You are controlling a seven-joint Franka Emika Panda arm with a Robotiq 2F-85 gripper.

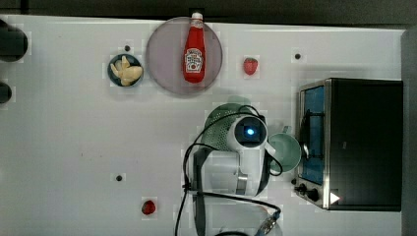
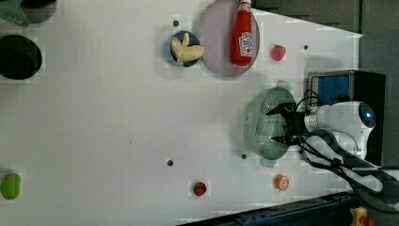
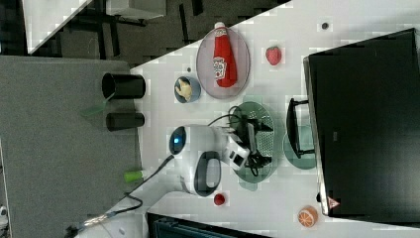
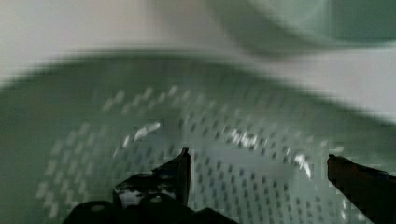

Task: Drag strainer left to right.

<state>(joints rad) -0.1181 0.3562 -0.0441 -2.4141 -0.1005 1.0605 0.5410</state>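
The pale mint-green oval plastic strainer [image 2: 268,123] with many small holes lies on the white table [image 2: 117,122], between the round grey-lilac plate [image 2: 216,42] carrying a red ketchup bottle [image 2: 242,34] and the black toaster oven [image 1: 364,142], with the small mint-green mug [image 1: 286,151] just beside it in the top view. The black gripper [image 2: 281,124] of the white robot arm [image 2: 341,120] hangs over the strainer's basin with its two fingers [image 4: 180,172] spread wide apart and nothing between them. A red strawberry [image 1: 250,65] lies near the plate.
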